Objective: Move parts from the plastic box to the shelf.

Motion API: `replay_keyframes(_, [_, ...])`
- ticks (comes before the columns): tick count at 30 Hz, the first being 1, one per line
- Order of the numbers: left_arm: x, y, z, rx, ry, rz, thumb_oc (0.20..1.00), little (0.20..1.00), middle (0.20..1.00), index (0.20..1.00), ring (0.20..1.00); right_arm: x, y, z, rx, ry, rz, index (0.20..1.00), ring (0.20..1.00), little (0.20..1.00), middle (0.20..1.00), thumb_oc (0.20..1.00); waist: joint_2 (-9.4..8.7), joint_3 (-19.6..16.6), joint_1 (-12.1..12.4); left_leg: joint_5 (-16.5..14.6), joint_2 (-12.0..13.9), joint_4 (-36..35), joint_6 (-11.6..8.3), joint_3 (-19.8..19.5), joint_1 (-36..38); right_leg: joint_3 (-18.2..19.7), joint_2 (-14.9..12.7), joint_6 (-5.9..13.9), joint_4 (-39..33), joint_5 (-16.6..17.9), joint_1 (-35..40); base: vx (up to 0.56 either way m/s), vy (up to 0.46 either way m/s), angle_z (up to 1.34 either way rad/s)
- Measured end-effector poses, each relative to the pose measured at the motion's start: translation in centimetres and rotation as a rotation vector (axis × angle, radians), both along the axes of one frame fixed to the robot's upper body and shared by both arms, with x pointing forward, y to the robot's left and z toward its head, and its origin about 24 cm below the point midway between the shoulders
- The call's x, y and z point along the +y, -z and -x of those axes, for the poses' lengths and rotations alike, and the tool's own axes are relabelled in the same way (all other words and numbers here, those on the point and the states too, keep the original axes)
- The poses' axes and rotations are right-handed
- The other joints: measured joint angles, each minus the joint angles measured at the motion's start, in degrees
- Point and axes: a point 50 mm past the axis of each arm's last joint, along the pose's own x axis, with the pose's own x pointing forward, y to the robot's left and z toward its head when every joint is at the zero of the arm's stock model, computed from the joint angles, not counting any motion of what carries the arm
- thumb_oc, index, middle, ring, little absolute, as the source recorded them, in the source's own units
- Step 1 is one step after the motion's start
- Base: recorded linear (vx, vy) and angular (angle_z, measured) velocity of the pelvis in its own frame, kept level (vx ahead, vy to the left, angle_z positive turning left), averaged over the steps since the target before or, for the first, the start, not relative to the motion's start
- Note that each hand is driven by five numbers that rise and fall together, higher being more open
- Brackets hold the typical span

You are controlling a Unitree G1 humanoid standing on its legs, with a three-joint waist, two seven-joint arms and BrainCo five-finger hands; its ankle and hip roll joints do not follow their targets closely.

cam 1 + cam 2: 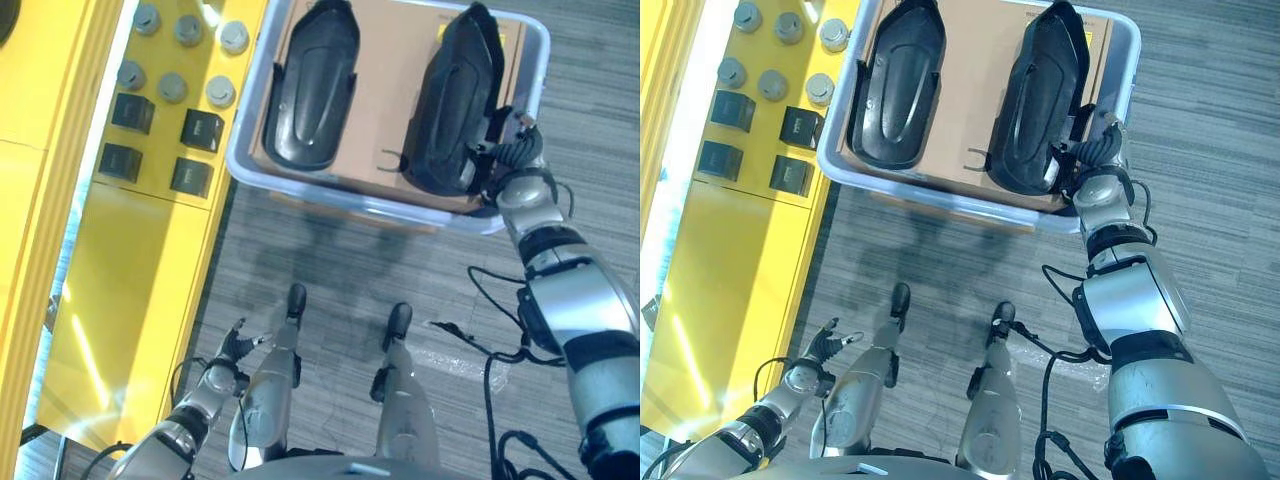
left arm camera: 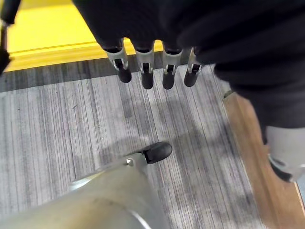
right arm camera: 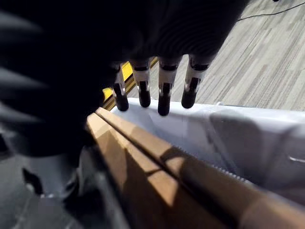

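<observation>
1. Left eye view: the plastic box (image 1: 258, 163) sits at the top centre on a brown support, lined with brown cardboard (image 1: 392, 90). Two black parts lie in it, the left part (image 1: 312, 85) and the right part (image 1: 452, 105). The right hand (image 1: 503, 150) is at the box's right near corner, against the right part; its grasp is not clear here. The yellow shelf (image 1: 120, 260) fills the left side, carrying grey round knobs (image 1: 172, 87) and black square blocks (image 1: 202, 129) at upper left. The left hand (image 1: 236, 345) hangs at lower left, fingers loosely spread, empty.
2. Left wrist view: the left hand's fingers (image 2: 147, 76) point straight over the floor, holding nothing.
3. Right wrist view: the right hand's fingers (image 3: 164, 98) extend straight above the box's pale wall (image 3: 228, 138), grasping nothing visible.
</observation>
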Motion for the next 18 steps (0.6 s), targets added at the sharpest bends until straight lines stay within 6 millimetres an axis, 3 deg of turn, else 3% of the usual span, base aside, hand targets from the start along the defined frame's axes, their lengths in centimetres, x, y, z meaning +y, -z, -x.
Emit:
replay_keyframes(6, [0.0, 0.1, 0.1, 0.016, 0.008, 0.008, 1.0, 1.0, 1.0, 1.0, 1.0, -0.3, 1.3, 0.4, 0.025, 0.005, -0.024, 0.2, 0.2, 0.2, 0.2, 0.2, 0.05, -0.73, -0.28, 0.29, -0.22, 0.0, 0.02, -0.07, -0.03, 0.01, -0.18, -0.01, 0.0, 0.15, 0.01, 0.0, 0.0, 0.0])
replay_keyframes(10, [0.2, -0.4, -0.2, -0.022, -0.047, 0.053, 1.0, 1.0, 1.0, 1.0, 1.0, -0.5, 4.3, 1.7, -0.037, -0.022, -0.184, 0.2, 0.2, 0.2, 0.2, 0.2, -0.12, -2.32, -0.12, 0.31, -0.15, 0.0, 0.04, -0.15, 0.17, -0.12, -0.09, 0.0, 0.0, 0.19, 0.34, -0.01, -0.025, 0.01])
replay_keyframes(14, [0.6, -0.6, -0.3, -0.047, -0.095, 0.061, 1.0, 1.0, 1.0, 1.0, 1.0, 0.0, 5.6, 2.5, -0.041, -0.056, -0.171, 0.2, 0.2, 0.2, 0.2, 0.2, -0.16, -2.35, -1.13, 0.34, -0.12, -0.01, 0.03, -0.12, 1.1, -0.11, -0.04, 0.02, 0.0, 0.34, 1.25, 0.0, 0.0, 0.0])
replay_keyframes(18, [0.3, -1.8, -0.7, -0.122, -0.113, 0.12, 1.0, 1.0, 1.0, 1.0, 1.0, -0.4, 8.8, 4.9, -0.017, -0.044, -0.194, 0.2, 0.2, 0.2, 0.2, 0.2, -0.42, -2.33, -1.71, -0.09, 0.07, -0.02, -0.25, -0.03, 4.39, -0.11, 0.06, 0.13, -0.01, -0.05, 4.53, 0.01, -0.004, -0.01])
